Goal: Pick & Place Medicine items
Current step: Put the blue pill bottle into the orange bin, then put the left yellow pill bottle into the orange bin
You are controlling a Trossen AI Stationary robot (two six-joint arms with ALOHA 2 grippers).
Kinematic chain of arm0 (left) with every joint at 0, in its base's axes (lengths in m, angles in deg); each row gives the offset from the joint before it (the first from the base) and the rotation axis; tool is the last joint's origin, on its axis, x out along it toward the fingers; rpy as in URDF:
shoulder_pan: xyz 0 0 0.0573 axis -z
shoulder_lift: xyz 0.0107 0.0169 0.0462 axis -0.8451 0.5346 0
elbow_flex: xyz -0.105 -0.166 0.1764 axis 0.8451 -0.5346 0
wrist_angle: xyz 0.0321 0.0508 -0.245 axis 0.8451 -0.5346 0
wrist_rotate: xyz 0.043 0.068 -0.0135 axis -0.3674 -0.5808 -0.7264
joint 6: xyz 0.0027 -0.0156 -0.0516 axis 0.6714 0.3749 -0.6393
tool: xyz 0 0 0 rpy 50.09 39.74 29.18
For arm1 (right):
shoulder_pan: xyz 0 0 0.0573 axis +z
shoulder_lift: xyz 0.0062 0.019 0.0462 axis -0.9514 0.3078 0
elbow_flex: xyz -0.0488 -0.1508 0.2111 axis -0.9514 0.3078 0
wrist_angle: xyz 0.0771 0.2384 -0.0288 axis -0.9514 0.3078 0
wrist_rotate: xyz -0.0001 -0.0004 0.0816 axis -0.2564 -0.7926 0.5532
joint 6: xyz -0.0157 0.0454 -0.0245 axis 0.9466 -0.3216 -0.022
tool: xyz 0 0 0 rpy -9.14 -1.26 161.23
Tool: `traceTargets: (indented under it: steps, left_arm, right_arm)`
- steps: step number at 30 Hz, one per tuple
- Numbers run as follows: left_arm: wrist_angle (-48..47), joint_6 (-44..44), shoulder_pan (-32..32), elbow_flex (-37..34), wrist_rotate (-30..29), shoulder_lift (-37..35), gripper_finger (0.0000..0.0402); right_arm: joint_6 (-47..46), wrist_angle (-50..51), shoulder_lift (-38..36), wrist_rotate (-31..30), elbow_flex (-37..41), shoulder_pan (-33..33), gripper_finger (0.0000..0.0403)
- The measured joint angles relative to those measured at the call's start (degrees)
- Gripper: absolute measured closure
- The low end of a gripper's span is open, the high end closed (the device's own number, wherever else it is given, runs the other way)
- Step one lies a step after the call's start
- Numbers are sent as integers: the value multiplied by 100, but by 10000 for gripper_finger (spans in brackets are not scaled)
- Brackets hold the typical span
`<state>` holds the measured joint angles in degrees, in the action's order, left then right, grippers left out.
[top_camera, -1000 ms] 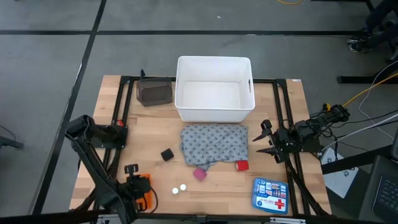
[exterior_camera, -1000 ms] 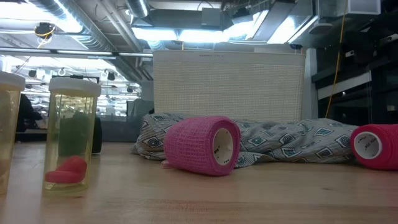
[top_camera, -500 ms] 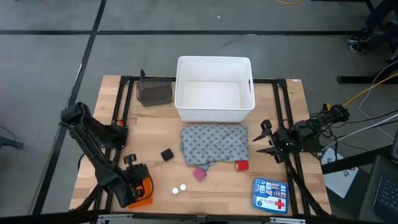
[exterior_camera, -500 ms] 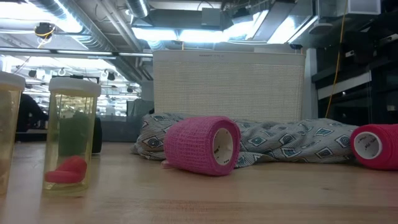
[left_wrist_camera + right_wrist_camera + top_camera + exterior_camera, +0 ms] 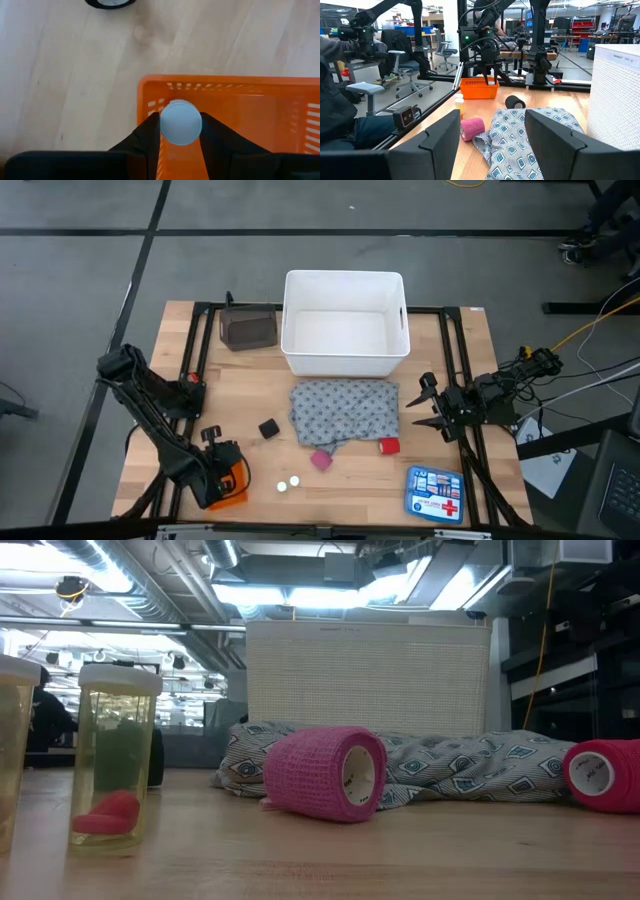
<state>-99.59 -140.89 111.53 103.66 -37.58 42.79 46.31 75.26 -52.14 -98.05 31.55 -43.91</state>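
A white-capped vial is clamped between the left gripper's fingers, over the orange basket. The right gripper is held open beside the grey cloth. The word BASKET can be read on the white bin.

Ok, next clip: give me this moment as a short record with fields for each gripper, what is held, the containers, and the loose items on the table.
left gripper: over the orange basket at the table's front left, shut on a white-capped vial
right gripper: open, waiting at the table's right edge
white bin: at the back, nothing visible inside
grey patterned cloth: in front of the bin
loose items: pink roll, red roll, black roll, two white-capped vials
first-aid kit: front right
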Motion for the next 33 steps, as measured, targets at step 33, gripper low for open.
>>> traceTargets:
  steps: [33]
  left_arm:
    - [-704,402,-12,969,-448,0,178]
  right_arm:
    - [0,1,0,0,0,0,179]
